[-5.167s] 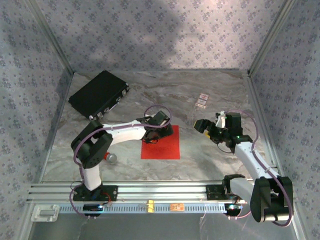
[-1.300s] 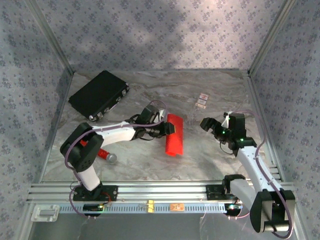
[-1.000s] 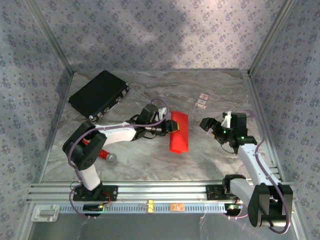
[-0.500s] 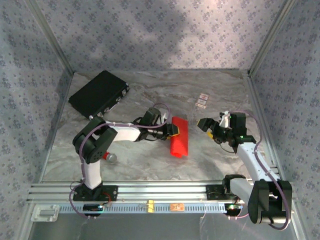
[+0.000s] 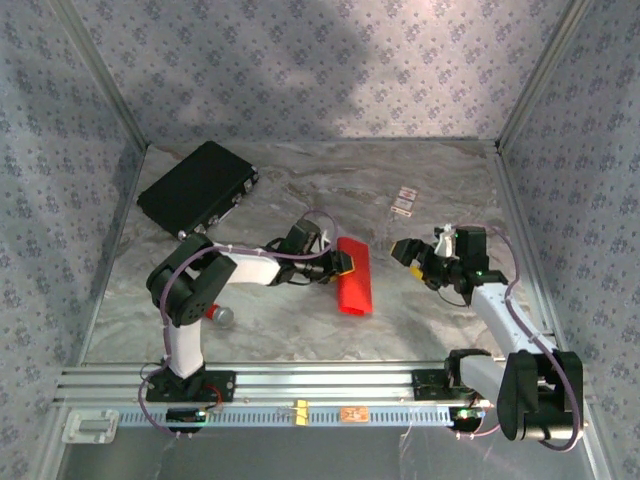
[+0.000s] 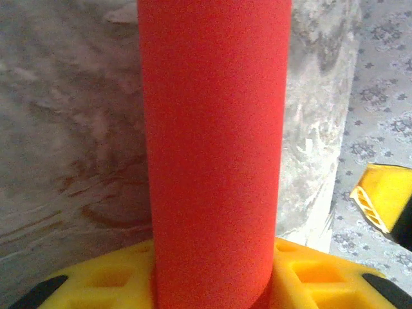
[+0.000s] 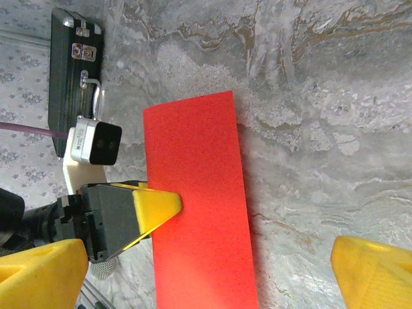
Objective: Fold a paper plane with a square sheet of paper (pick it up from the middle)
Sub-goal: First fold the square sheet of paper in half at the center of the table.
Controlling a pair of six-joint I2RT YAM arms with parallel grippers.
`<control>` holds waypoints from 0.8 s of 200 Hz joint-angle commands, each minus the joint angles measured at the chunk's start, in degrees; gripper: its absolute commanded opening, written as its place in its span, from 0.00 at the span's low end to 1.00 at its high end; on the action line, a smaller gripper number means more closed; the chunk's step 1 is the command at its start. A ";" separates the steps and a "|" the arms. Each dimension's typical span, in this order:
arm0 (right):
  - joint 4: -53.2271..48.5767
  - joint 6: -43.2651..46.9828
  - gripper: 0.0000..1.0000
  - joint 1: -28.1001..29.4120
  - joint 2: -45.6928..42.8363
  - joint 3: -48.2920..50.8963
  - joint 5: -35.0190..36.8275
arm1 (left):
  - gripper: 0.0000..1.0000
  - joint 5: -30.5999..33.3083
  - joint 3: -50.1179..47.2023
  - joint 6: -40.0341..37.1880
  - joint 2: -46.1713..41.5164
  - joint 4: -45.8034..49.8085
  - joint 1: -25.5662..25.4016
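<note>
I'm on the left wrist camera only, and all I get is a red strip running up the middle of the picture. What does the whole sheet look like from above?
Observer: From the top camera the red sheet of paper shows as a narrow rectangle. The left gripper is clamped partway along the long edge on its own side.
Operator: Where's the right arm?
Observer: The right gripper sits on the far side of the paper from the left one, fingers wide open and not touching it.
Operator: Anything else on the table?
Observer: A black case lies toward the far left corner, well apart from the paper.
</note>
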State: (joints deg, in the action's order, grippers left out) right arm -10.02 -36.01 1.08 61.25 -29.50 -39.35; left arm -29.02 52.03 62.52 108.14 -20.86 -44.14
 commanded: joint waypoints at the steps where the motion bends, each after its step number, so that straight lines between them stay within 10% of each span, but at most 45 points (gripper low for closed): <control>1: 0.46 0.50 0.98 0.84 1.09 0.43 -0.44 | 0.39 1.85 -0.76 1.80 0.41 -1.88 -0.12; 160: -0.22 0.47 0.97 3.28 2.47 0.21 2.18 | 0.60 18.45 8.71 -11.67 -3.67 28.18 -4.28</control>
State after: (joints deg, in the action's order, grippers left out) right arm -9.85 -35.99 3.92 64.18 -29.50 -37.98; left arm -15.51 59.40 54.24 106.91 -1.34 -48.25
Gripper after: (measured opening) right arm 0.972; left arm 0.592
